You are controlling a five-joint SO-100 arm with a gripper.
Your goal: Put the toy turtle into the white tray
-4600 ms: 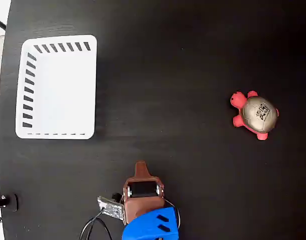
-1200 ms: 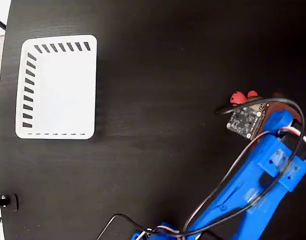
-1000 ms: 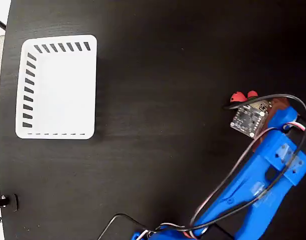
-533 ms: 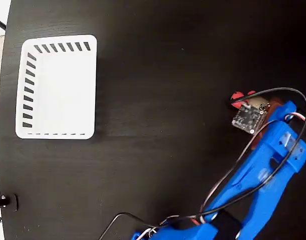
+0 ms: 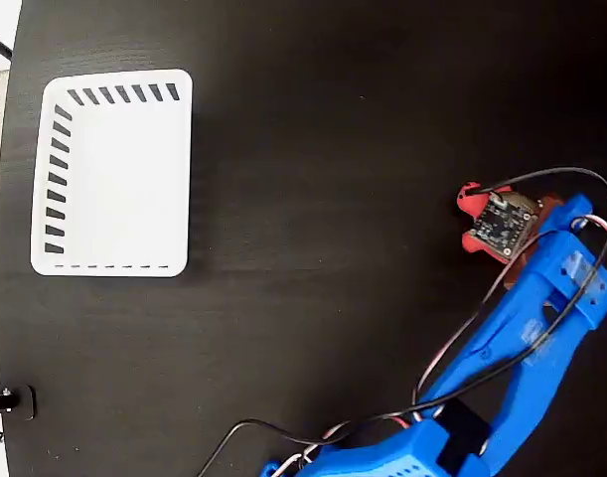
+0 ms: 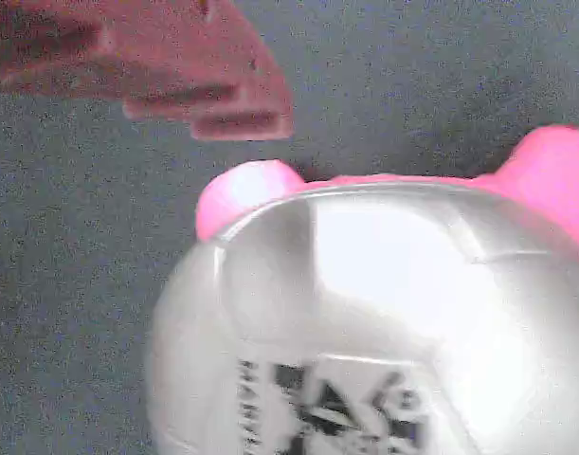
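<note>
The toy turtle [image 5: 468,196] lies at the right of the black table in the fixed view. Only its pinkish-red head and a leg edge show from under my wrist. My gripper [image 5: 517,224] hovers directly over it, with the small camera board [image 5: 500,222] covering the shell. The wrist view is filled by the silvery shell [image 6: 365,313] with its black printed mark. One reddish-brown finger [image 6: 223,95] shows at the top left, clear of the turtle; the other finger is out of frame. The gripper is open and holds nothing. The white tray [image 5: 114,179] sits far left, with nothing in it.
My blue arm [image 5: 522,358] slants up from the bottom edge to the turtle, trailing loose cables [image 5: 283,437]. A small black fitting [image 5: 5,400] sits at the lower left table edge. Bare black tabletop lies between the tray and the turtle.
The wrist has shifted slightly up and over the turtle, leaving more of its red edge showing. The turtle and the tray have stayed where they were.
</note>
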